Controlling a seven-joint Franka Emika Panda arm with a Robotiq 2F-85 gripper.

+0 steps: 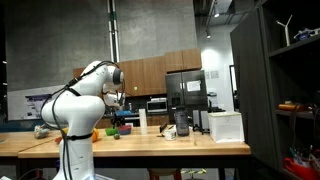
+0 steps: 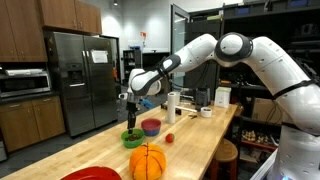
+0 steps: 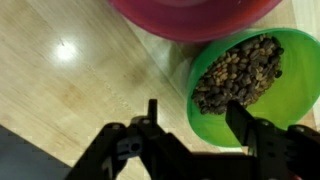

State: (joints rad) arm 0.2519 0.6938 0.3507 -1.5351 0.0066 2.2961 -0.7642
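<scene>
In the wrist view my gripper [image 3: 195, 118] is open and empty, its two black fingers straddling the near rim of a green bowl [image 3: 215, 108] filled with brown nuts or beans [image 3: 238, 70]. One finger is outside the bowl over the wooden table, the other over the bowl's inside. A red-pink bowl [image 3: 190, 15] lies just beyond. In an exterior view the gripper [image 2: 131, 112] hangs just above the green bowl [image 2: 133, 139], with the purple-red bowl [image 2: 151, 126] beside it. In an exterior view the gripper [image 1: 116, 104] is above the table, near the green bowl [image 1: 113, 130].
An orange basketball [image 2: 148, 161] and a red plate [image 2: 92, 174] sit at the table's near end. A small red ball [image 2: 169, 138], a white cup [image 2: 172, 105] and further items stand along the wooden table [image 2: 195, 135]. A white box [image 1: 226, 125] and dark jug [image 1: 181, 123] stand on the table.
</scene>
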